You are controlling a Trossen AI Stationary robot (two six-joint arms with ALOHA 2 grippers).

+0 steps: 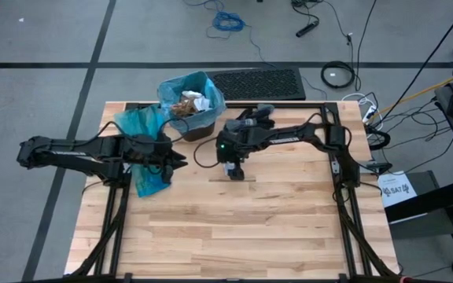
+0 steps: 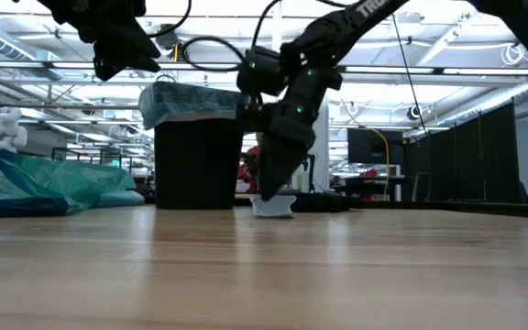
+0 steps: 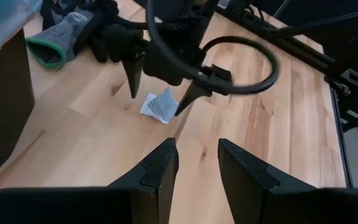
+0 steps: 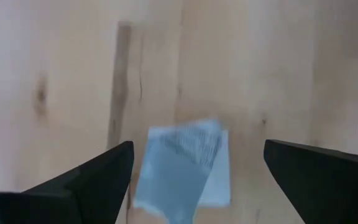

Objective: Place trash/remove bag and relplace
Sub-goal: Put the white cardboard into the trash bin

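Right end effector (image 1: 235,171) hangs wide open over a white paper scrap (image 3: 159,106) mid-frame on the counter (image 1: 250,228); next, I'd say, lower and pinch, then bin (image 1: 193,110).

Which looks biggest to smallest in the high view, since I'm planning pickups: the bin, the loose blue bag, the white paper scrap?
1. Loose blue bag, though the left arm covers part of it.
2. Bin, close in size to the bag, so that order is unsure.
3. White paper scrap, clearly smallest.
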